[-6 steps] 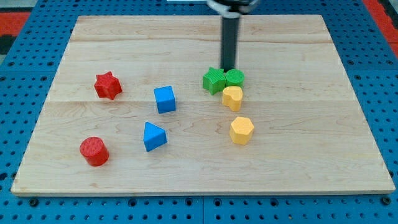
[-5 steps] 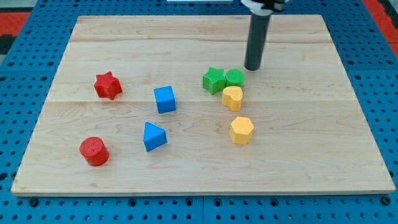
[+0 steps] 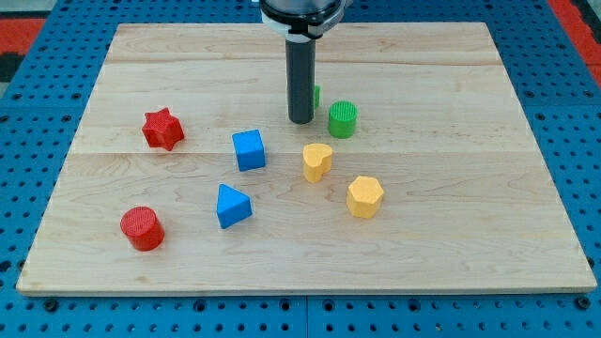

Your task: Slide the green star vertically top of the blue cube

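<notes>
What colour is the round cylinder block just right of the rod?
Green. The cylinder shows clearly in the camera view, right of my tip.

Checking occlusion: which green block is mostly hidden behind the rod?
The green star: only a sliver shows beside my tip. The green cylinder sits fully visible to the view's right.

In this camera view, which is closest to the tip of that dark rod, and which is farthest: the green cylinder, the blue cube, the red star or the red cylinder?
Measured from my tip:
1. Green cylinder, just to the view's right of it.
2. Blue cube, to the view's left and a little lower.
3. Red star, far to the view's left.
4. Red cylinder, near the view's bottom left.
</notes>
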Tool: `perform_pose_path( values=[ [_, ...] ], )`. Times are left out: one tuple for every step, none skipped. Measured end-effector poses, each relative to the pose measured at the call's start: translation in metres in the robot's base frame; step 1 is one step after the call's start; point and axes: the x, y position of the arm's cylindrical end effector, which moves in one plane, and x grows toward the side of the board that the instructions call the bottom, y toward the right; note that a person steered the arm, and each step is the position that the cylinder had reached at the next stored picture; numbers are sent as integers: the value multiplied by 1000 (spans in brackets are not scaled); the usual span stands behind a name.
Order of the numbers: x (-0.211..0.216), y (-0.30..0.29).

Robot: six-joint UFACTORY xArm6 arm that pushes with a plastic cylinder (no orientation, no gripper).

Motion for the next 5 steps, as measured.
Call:
perform_pose_path(
  values=[
    [-26, 28],
    [-30, 26],
    [-64, 35],
    [-64, -14],
    [-80, 24]
  ],
)
